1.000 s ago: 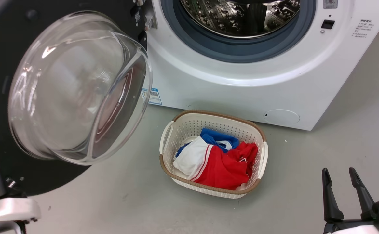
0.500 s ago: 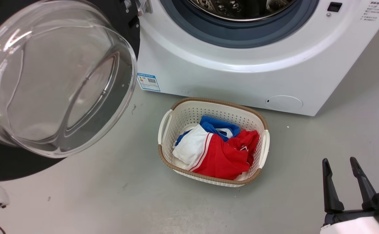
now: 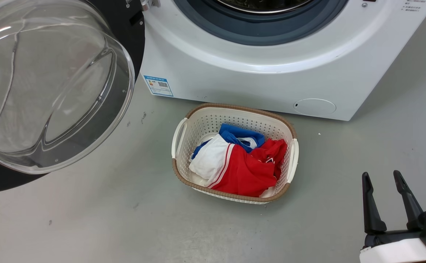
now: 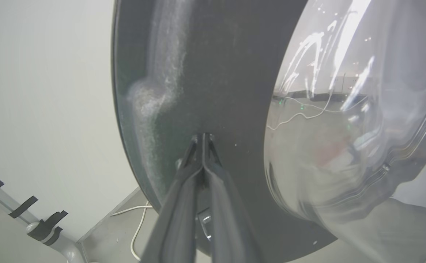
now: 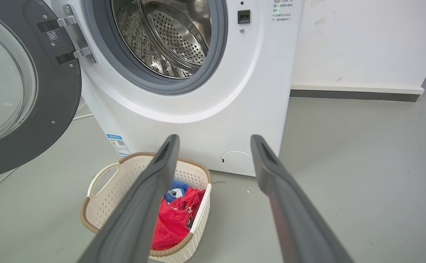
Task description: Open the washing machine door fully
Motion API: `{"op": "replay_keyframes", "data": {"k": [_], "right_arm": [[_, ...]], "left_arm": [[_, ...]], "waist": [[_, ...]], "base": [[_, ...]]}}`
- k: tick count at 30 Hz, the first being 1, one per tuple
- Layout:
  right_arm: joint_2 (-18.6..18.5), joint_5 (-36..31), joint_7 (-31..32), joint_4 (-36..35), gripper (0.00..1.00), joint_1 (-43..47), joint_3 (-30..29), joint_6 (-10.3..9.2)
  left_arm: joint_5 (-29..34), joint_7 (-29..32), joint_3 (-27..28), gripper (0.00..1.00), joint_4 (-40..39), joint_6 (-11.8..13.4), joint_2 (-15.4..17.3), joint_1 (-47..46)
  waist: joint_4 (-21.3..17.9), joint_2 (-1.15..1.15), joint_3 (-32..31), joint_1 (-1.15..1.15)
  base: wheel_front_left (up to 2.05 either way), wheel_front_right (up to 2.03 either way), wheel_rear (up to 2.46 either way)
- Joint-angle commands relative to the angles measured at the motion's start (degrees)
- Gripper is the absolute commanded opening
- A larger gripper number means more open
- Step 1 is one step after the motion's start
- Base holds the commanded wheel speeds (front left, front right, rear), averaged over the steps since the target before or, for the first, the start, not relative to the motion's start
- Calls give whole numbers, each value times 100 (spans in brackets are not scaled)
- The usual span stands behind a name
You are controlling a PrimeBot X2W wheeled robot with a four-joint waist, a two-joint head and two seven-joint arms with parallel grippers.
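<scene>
The left claw (image 4: 202, 138) is clenched, tips touching the dark face of the one door (image 3: 52, 84), swung out left of the one washing machine (image 3: 234, 80). The right claw (image 3: 381, 177) gapes empty near one laundry basket (image 3: 234, 107).

We count one washing machine (image 3: 234, 80), one washing machine door (image 3: 52, 91), one laundry basket (image 3: 213, 126) (its clothes (image 3: 245, 171) too bundled to number), and two grippers, a left gripper (image 4: 202, 136) and a right gripper (image 3: 380, 174)
</scene>
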Motion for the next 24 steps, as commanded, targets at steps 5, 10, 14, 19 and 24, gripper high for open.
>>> {"op": "replay_keyframes", "data": {"k": [5, 10, 14, 19, 24], "right_arm": [[2, 7, -10, 46, 100, -55, -10, -1], [3, 122, -10, 99, 100, 29, 25, -1], [3, 178, -10, 112, 100, 123, 33, -1], [2, 221, -10, 61, 100, 208, 22, -1], [3, 265, -10, -18, 100, 347, 44, -1]], "left_arm": [[188, 15, 84, 0, 88, -170, 89, -152], [439, 16, 1, 0, -178, -346, -80, 70], [642, 16, -126, 0, -589, -408, -274, 241], [840, 16, -377, 0, -1108, -455, -540, 481], [985, 16, -774, 0, -1788, -532, -922, 826]], "waist": [[-8, 0, -96, 0], [-31, 0, -364, 0], [-49, 0, -649, 0], [-96, 0, -922, 0], [-192, 0, -1213, 0]], "base": [[0, 0, 0], [0, 0, 0], [0, 0, 0], [0, 0, 0], [0, 0, 0]]}}
